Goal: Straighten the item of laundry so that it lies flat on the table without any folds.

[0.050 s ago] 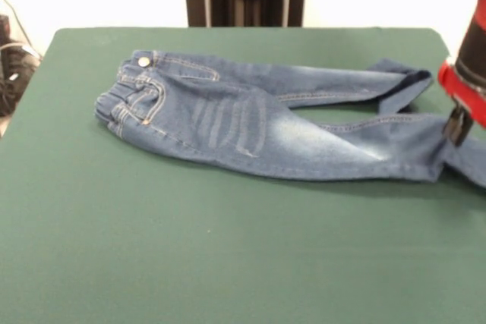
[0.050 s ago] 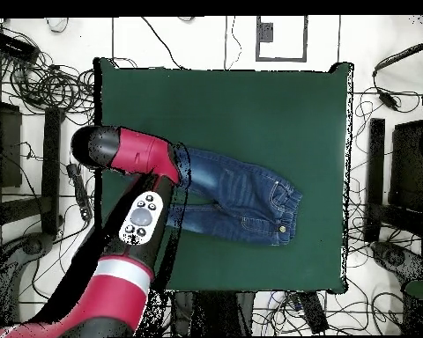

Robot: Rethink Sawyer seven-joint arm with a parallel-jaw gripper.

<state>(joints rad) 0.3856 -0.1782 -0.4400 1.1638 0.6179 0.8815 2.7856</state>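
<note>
Jeans [image 1: 250, 127] lie mid-table [image 1: 190, 263] in the front view, waistband at left with the brass button [image 1: 143, 61], legs running right, far leg's cuff [image 1: 406, 81] turned over and the near leg bunched at the right edge. Soft, light denim, likely to drag and crease rather than slide, so best pinched at a hem or the thick waistband, not the thigh. Gripper [image 1: 457, 128] sits down at the near leg's cuff end; its tips are closed, pinching cloth.
</note>
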